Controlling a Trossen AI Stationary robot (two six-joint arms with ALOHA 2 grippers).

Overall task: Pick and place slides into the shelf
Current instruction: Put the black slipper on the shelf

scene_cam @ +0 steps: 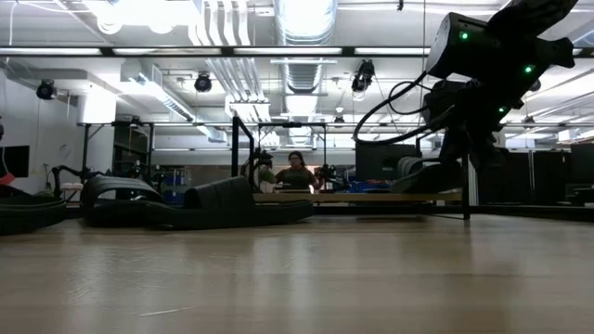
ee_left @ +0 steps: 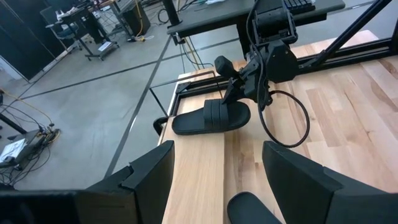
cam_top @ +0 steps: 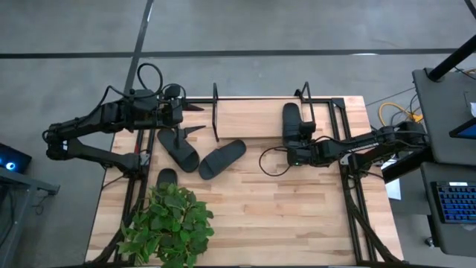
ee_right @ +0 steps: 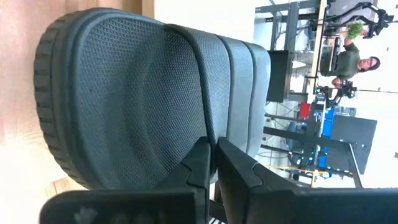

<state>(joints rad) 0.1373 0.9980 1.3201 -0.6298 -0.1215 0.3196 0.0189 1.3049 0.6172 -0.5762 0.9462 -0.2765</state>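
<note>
1. The right gripper [cam_top: 297, 141] is over the far right part of the table [cam_top: 297, 223], at the near end of a slide [cam_top: 291, 119] that lies on the shelf [cam_top: 260, 115] board, close to its right side loop.
2. In the right wrist view the two fingers [ee_right: 205, 165] are pressed almost together just in front of that slide's [ee_right: 149, 93] textured sole. Whether they pinch its edge or are merely closed beside it cannot be told.
3. From the left wrist view, the same slide [ee_left: 211, 117] lies flat along the table's far edge, with the right gripper [ee_left: 239, 87] at its strap.
4. The left gripper [cam_top: 190, 119] hovers at the far left corner, beside the shelf's left loop; its fingers [ee_left: 152, 171] are partly open and hold nothing.
5. Two more slides lie on the table in front of the shelf: one [cam_top: 178, 149] angled near the left arm, another [cam_top: 222, 158] just to its right, their near ends touching.
6. A fourth slide [cam_top: 166, 178] sits nearer the front-left, partly hidden by a plant [cam_top: 167, 227].
7. In the low view the slides [scene_cam: 223, 204] show as dark shapes on the left, and the right arm [scene_cam: 483, 83] comes down on the right.
8. A person [scene_cam: 297, 173] is seated in the room behind.
</note>
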